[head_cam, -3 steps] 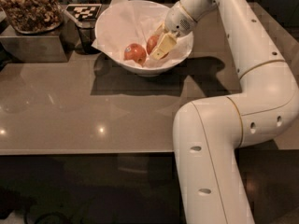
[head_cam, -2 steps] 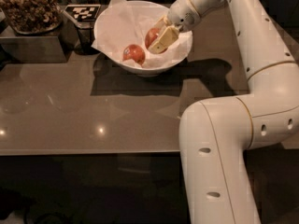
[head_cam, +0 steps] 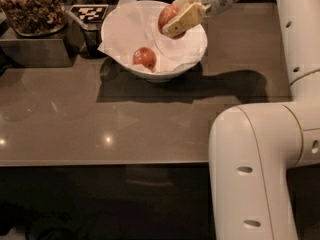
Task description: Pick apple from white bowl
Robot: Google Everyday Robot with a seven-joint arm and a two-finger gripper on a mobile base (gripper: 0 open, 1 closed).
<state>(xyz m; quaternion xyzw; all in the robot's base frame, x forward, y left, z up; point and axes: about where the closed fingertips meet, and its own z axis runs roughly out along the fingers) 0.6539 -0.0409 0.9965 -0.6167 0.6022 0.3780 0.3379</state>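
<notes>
The gripper [head_cam: 176, 16] was found over the right rear of the white bowl [head_cam: 156, 75], its fingers clamped on the apple [head_cam: 165, 14]. The apple was held between the fingers, clear of the paper lining [head_cam: 125, 26], so no offset remained to be closed. The free way out was judged to be straight upward. A lighter apple [head_cam: 144, 57] was noted lying in the bowl, below and to the left. Against the earlier frames, gripper and apple were recorded higher, raised off the bowl's floor.

two apples [head_cam: 167, 16] [head_cam: 144, 57], one white bowl [head_cam: 165, 75], one jar [head_cam: 37, 33], jaws above the bowl.
</notes>
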